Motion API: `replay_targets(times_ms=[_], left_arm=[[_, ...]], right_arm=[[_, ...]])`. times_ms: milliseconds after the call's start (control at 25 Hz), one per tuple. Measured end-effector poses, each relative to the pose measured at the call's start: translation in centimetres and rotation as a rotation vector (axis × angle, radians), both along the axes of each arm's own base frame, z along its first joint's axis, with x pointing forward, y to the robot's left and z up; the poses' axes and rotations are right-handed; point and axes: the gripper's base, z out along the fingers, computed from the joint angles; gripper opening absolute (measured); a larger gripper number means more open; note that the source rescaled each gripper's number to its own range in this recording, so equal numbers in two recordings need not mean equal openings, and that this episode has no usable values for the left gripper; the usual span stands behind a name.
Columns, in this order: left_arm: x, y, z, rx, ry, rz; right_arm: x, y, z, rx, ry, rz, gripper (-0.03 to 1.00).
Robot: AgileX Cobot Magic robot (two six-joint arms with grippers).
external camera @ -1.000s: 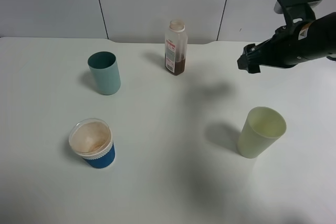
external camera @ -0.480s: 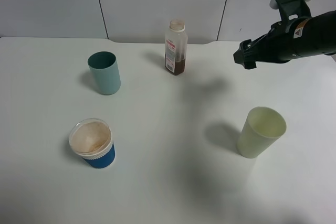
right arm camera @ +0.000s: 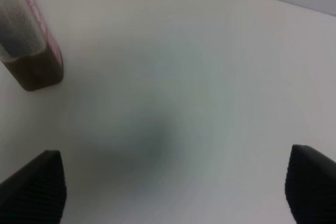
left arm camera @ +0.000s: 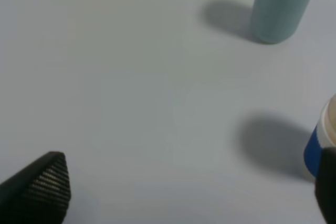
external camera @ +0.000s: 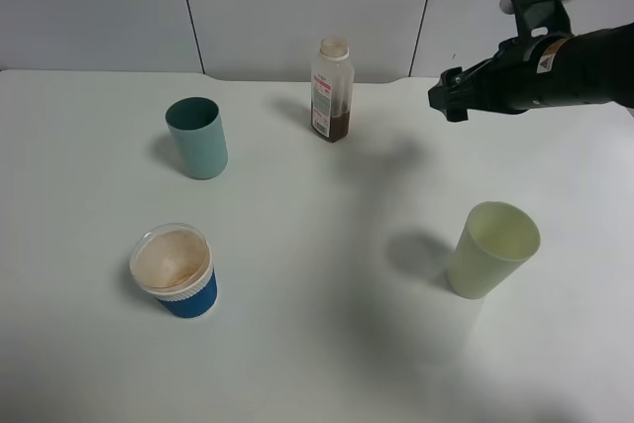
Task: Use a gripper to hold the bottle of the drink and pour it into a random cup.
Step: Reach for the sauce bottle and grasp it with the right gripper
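Observation:
The bottle of the drink (external camera: 332,91) stands upright at the back middle of the table, with brown liquid low in it. In the right wrist view the bottle (right arm camera: 31,40) appears off to one side, ahead of the fingers. My right gripper (external camera: 444,101) hovers above the table to the bottle's right, well apart from it. Its jaws (right arm camera: 170,187) are open with only bare table between them. The blue cup (external camera: 178,274) with a brown-stained inside sits at the front left. My left gripper (left arm camera: 184,187) is open near the blue cup (left arm camera: 321,140) and is outside the high view.
A teal tumbler (external camera: 196,136) stands at the back left and also shows as the teal tumbler (left arm camera: 281,3) in the left wrist view. A pale yellow-green cup (external camera: 492,250) stands at the front right, below the right arm (external camera: 565,66). The white table (external camera: 317,245) meets a grey wall behind.
My right gripper has moved left and slightly farther back, toward the bottle, staying open. The bottle and the cups have not moved.

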Motion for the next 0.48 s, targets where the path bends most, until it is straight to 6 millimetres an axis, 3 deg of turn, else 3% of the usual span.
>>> replay_targets(times_ms=[280,480], left_arm=[[0.0,0.0,0.0,0.000,0.000,0.000],[0.0,0.0,0.0,0.000,0.000,0.000]], right_arm=[[1.2,0.6,-4.0,-0.061,0.044,0.070,0.82],[2.4,1.3,-5.4,-0.068,0.053,0.095,0.82]])
